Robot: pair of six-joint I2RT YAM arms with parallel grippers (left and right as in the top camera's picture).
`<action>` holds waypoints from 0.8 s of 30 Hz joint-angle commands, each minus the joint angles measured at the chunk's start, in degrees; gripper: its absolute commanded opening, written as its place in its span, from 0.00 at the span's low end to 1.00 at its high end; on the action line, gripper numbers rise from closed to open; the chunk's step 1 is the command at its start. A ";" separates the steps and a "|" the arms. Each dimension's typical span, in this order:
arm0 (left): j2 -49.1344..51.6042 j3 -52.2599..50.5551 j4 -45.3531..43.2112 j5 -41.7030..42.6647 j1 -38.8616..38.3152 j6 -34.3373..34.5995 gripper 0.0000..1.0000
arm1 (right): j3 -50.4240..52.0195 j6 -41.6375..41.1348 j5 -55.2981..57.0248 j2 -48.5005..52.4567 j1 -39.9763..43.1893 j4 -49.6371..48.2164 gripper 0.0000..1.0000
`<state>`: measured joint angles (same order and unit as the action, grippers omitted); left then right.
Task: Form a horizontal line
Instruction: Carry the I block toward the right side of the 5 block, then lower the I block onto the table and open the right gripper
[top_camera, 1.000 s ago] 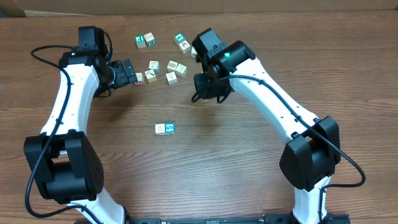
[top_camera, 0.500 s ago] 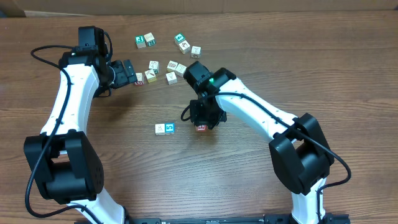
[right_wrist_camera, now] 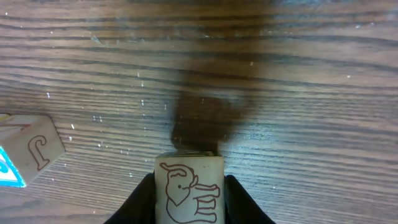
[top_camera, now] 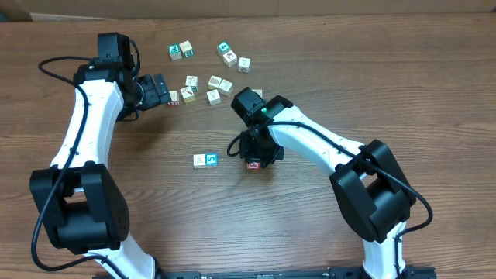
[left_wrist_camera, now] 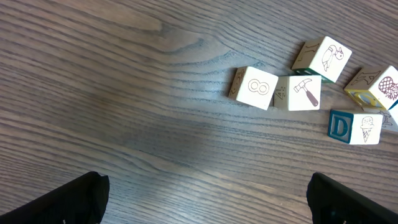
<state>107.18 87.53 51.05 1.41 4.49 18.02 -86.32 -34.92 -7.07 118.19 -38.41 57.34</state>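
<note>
1. The elephant cube (right_wrist_camera: 189, 190) is gripped by the right gripper (top_camera: 253, 160). The jaws are closed on its two sides, and a red face is seen from overhead. Whether it already rests on the worktop (top_camera: 310, 225) cannot be told.
2. Just to the left of these jaws, with a clear gap between, the blue "5" cube (top_camera: 212, 159) is found. In the right wrist view its "J" side is turned toward the held cube.
3. The whitish cube (top_camera: 199, 160) is set touching the blue one on its far left side. A short row running left to right is thus begun.
4. The held cube is judged to sit slightly nearer the robot than that row's axis. A leftward shift, with a small correction away from the robot, is called for before release. The right arm is much the nearer.
5. Farther off, the left gripper (top_camera: 163, 91) is held with its jaws wide apart and nothing between them. It faces the loose "8" cube (left_wrist_camera: 258, 87) and hammer cube (left_wrist_camera: 303, 92).
6. Farthest away, the green-faced cubes (top_camera: 175, 51) are left scattered.
</note>
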 commanded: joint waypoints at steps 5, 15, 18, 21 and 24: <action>0.39 0.52 -0.13 -0.35 -0.39 -0.02 1.00 | 0.87 -0.68 3.17 0.50 -0.37 -1.14 0.32; 0.39 0.52 -0.13 -0.35 -0.39 -0.02 1.00 | 0.87 -0.70 3.15 0.50 -0.37 -2.49 0.66; 0.39 0.52 -0.11 -0.37 -0.39 -0.02 1.00 | 0.87 -0.70 3.15 0.50 -0.37 -3.30 0.89; 0.39 0.52 -0.13 -0.35 -0.39 -0.02 1.00 | 0.83 -0.68 3.15 0.48 -0.37 -3.58 0.97; 0.39 0.52 -0.13 -0.35 -0.39 -0.02 1.00 | -0.13 -0.68 3.15 0.35 -0.07 -3.43 0.98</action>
<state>107.18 87.53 51.05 1.41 4.49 18.00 -85.80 -35.57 -4.45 118.26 -38.65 54.02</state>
